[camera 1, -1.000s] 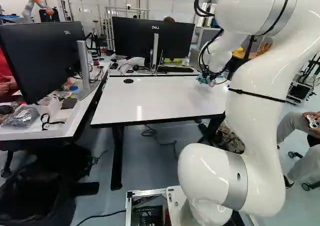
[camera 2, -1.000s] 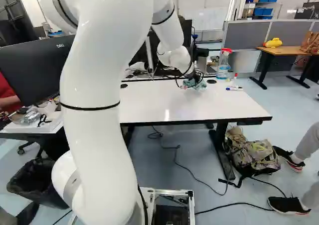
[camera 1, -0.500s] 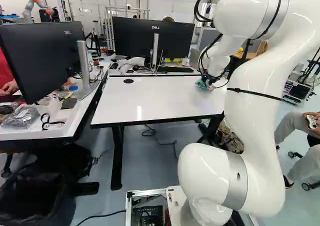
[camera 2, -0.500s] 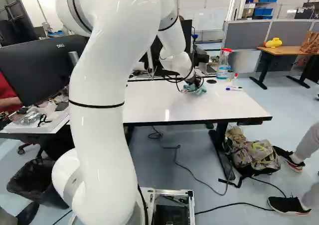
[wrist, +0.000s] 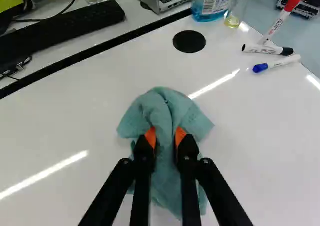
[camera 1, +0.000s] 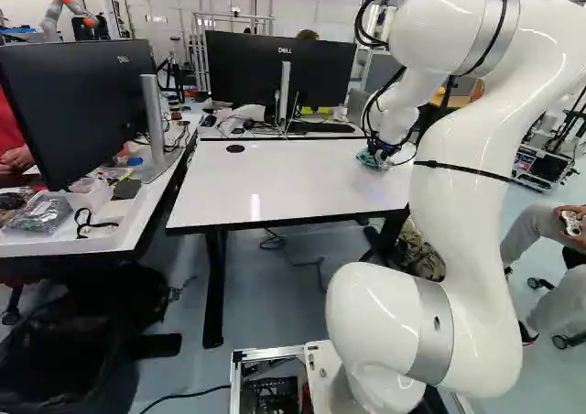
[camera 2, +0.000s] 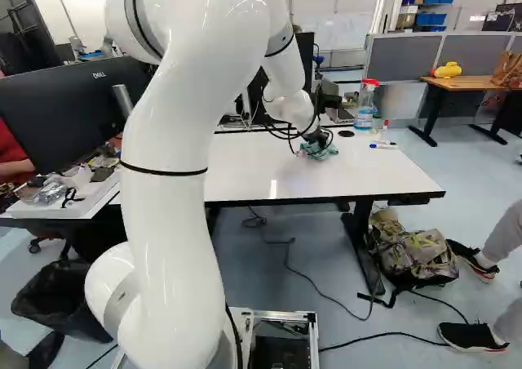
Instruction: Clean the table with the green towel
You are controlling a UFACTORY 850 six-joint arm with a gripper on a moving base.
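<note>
The green towel has come down a little toward the white tabletop, carried by the arm. The jaws pinch its bunched middle, its folds spreading around them, apart from the markers. The arm arches high and forward, its wrist angled down over the towel.

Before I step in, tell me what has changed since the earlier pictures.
The arm has shifted, carrying the green towel, gripped in its gripper, slightly down toward the white table. The table, spray bottle and base stayed put.
</note>
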